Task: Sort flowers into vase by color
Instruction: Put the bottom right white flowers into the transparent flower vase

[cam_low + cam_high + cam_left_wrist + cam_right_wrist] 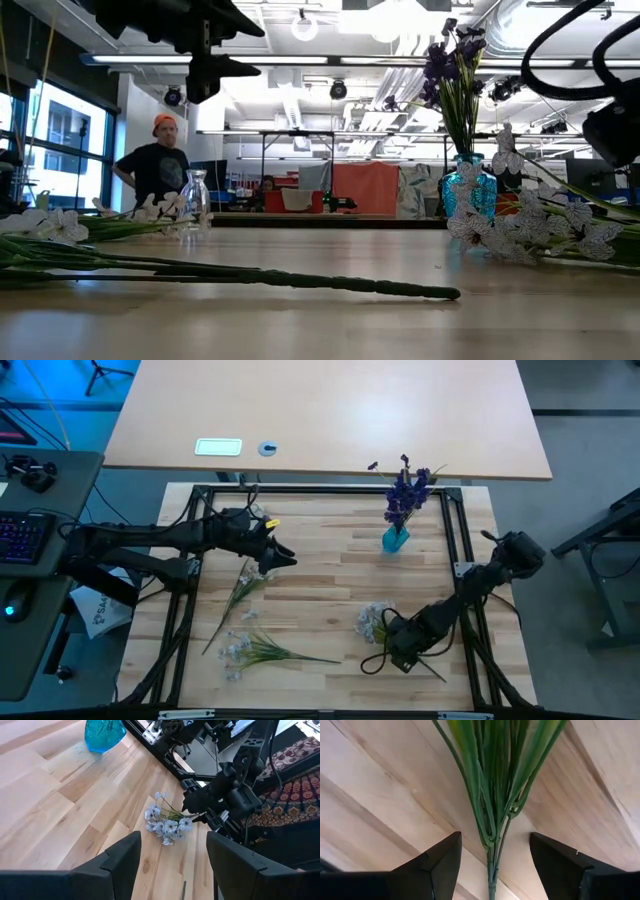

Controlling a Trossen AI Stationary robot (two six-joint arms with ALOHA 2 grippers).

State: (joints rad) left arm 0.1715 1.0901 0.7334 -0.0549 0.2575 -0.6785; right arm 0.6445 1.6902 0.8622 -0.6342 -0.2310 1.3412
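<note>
Two dark purple sprigs [405, 490] stand in a blue vase [395, 540] at the table's far right. A pale whitish-blue sprig [374, 622] lies on the wood at the near right. My right gripper [397, 645] is low over that sprig's stem end. It is open, with a finger on either side of the green stem [492, 852], touching nothing. Two more pale sprigs [238, 588] [255, 650] lie flat at the left. My left gripper [282, 556] hovers open above the table's left middle, facing the right arm [225, 795].
A clear glass vase [197, 198] stands under the left gripper in the low view. A black frame [455, 540] borders the wooden top. Bare wood lies in the middle between the arms. A person [155, 165] stands in the room behind the table.
</note>
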